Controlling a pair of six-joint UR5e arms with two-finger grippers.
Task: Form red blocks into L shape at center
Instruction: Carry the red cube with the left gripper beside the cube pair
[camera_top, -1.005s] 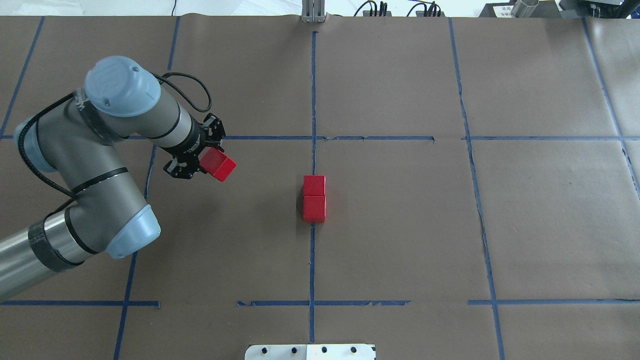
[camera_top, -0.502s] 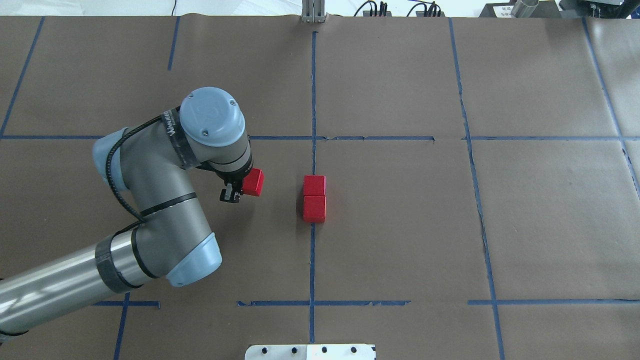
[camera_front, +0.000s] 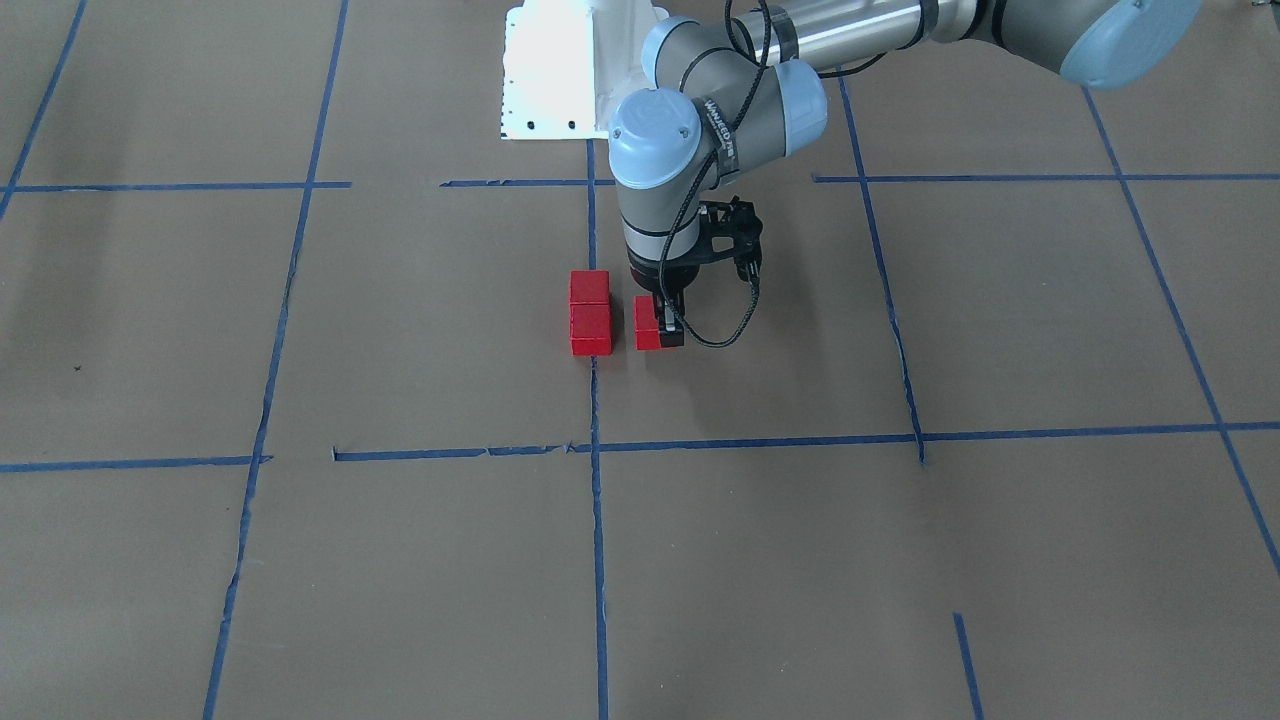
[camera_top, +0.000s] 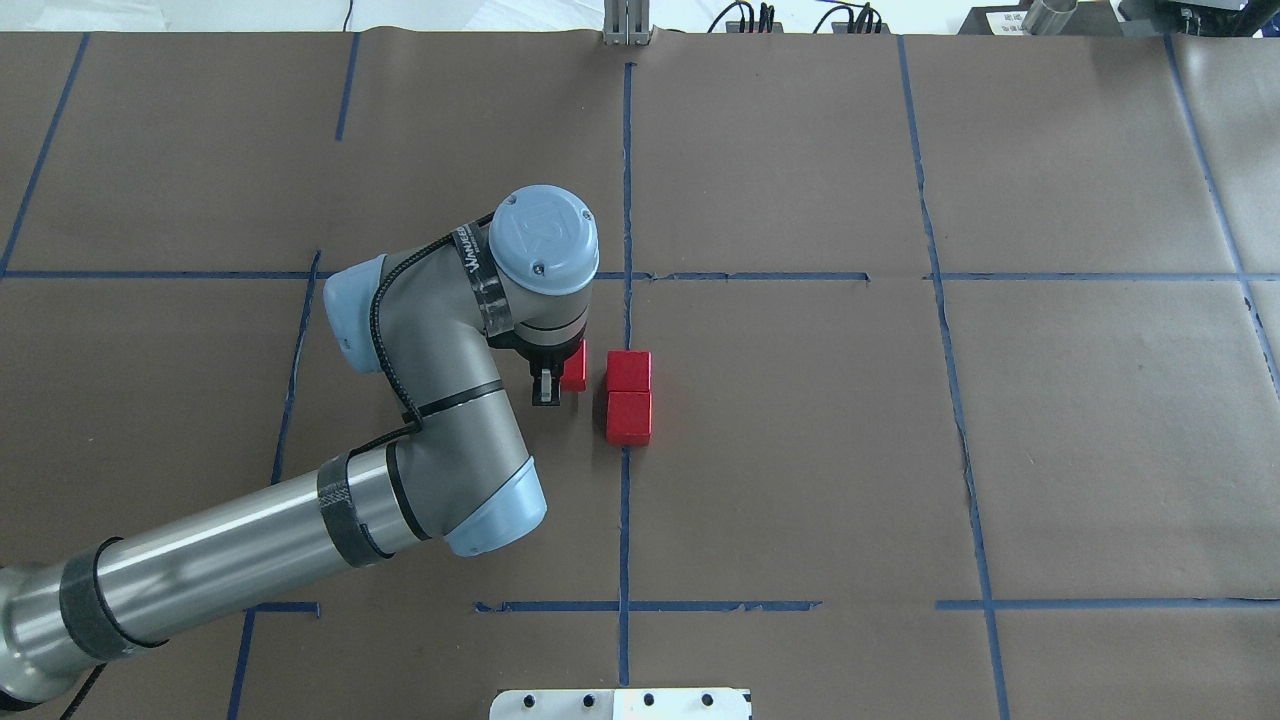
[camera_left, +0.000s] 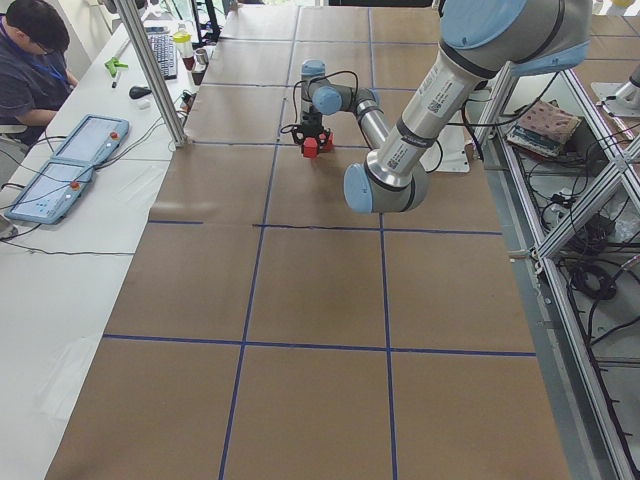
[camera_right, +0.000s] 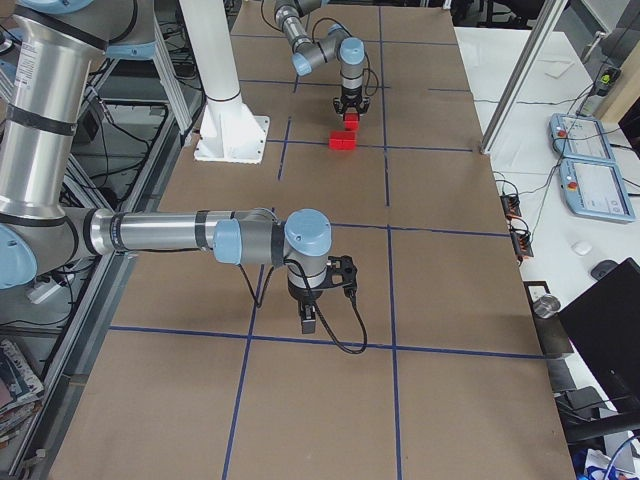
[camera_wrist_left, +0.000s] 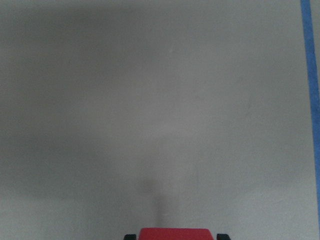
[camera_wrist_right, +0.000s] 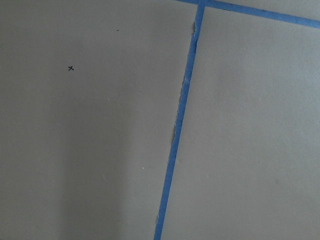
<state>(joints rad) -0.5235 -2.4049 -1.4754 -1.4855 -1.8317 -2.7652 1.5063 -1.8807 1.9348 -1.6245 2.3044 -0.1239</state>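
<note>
Two red blocks sit touching in a line on the vertical blue tape of the center cell. They also show in the front view. My left gripper is shut on the third red block, low over the paper. That block is a small gap to the left of the pair's farther block, also in the front view and at the bottom edge of the left wrist view. My right gripper shows only in the exterior right view, above the table, so I cannot tell its state.
The robot's white base plate is at the near table edge. Blue tape lines divide the brown paper into cells. An operator sits by control pendants beside the table. Cables and a metal post stand at the far edge.
My left arm has swung right, carrying the red block from the left cell's edge to just beside the two blocks on the tape line. Those two blocks have not moved.
</note>
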